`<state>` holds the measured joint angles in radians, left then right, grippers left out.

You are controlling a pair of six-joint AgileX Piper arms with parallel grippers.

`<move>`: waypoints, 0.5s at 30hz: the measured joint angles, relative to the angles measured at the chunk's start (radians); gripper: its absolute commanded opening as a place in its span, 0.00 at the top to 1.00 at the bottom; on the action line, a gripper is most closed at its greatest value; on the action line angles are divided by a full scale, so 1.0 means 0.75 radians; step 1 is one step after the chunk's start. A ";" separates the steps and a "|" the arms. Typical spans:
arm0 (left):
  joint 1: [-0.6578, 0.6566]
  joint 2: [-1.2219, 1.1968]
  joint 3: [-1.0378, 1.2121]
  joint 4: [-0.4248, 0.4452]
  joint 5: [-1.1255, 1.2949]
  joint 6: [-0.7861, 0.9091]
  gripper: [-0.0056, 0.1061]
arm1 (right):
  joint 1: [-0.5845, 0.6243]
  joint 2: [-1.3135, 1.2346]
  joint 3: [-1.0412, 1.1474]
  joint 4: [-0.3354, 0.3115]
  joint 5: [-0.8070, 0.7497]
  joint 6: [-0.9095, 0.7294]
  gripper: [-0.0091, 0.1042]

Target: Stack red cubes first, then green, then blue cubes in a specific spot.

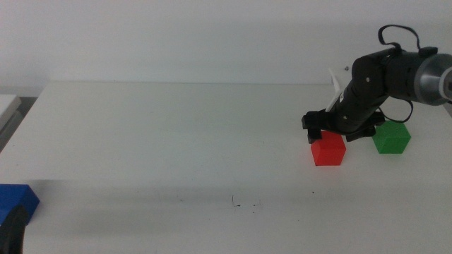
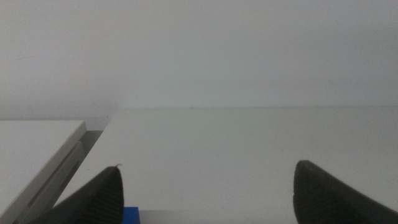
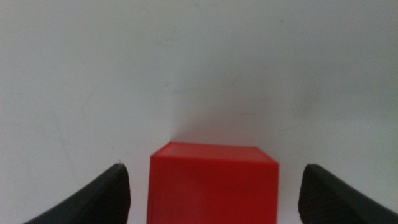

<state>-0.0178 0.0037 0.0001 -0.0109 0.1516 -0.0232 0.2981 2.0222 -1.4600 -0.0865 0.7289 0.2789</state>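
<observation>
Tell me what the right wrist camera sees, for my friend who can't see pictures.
A red cube sits on the white table, right between the right gripper's two dark open jaws. The jaws stand apart from the cube on both sides, not touching it.

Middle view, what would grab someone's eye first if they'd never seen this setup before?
The red cube stands out against the white table, with the right gripper poised just over it, jaws open to either side of it. Close beside it to the right sits the green cube, and the blue cube is far off at the left edge, by the waiting left gripper.
</observation>
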 measured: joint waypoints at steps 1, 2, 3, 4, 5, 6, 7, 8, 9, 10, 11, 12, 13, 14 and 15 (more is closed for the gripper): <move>0.000 0.000 0.000 0.000 0.000 0.000 0.12 | 0.000 0.008 0.000 0.000 -0.010 0.000 0.18; 0.000 0.000 0.000 0.000 0.000 0.000 0.12 | 0.000 0.020 0.000 0.000 -0.017 0.000 0.21; 0.000 0.000 0.000 0.000 0.000 0.000 0.12 | 0.000 0.027 -0.001 0.000 -0.021 0.000 0.23; 0.000 0.000 0.000 0.000 0.000 0.000 0.12 | 0.000 0.037 -0.001 0.000 -0.027 0.000 0.28; 0.000 0.000 0.000 0.000 0.000 0.000 0.12 | 0.000 0.044 -0.001 0.000 -0.026 0.006 0.34; 0.000 0.000 0.000 0.000 0.000 0.000 0.12 | 0.000 0.053 -0.001 0.000 -0.027 0.009 0.42; 0.000 0.000 0.000 0.000 0.000 0.000 0.12 | 0.000 0.059 -0.001 -0.002 -0.029 0.016 0.49; 0.000 0.000 0.000 0.000 0.000 0.000 0.12 | 0.000 0.062 -0.001 -0.002 -0.029 0.020 0.57; 0.000 0.000 0.000 0.000 0.000 0.000 0.12 | 0.000 0.062 -0.001 -0.002 -0.030 0.023 0.62; 0.000 0.000 0.000 0.000 0.000 0.000 0.12 | 0.000 0.065 -0.001 -0.002 -0.033 0.026 0.68; 0.000 0.000 0.000 0.000 0.000 0.000 0.12 | 0.000 0.065 -0.001 -0.005 -0.035 0.026 0.74; 0.000 0.000 0.000 0.000 0.000 0.000 0.12 | 0.000 0.065 -0.001 -0.005 -0.027 0.030 0.80; 0.000 0.000 0.000 0.000 0.000 0.000 0.12 | 0.000 0.065 -0.001 -0.005 -0.016 0.040 0.81; 0.000 0.000 0.000 0.000 0.000 0.000 0.12 | 0.003 0.059 -0.001 -0.008 0.003 0.056 0.81; 0.000 0.000 0.000 0.000 0.000 0.000 0.12 | 0.009 0.047 -0.001 -0.011 0.021 0.077 0.81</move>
<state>-0.0178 0.0037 0.0001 -0.0109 0.1516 -0.0232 0.3051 2.0573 -1.4606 -0.0950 0.7444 0.3365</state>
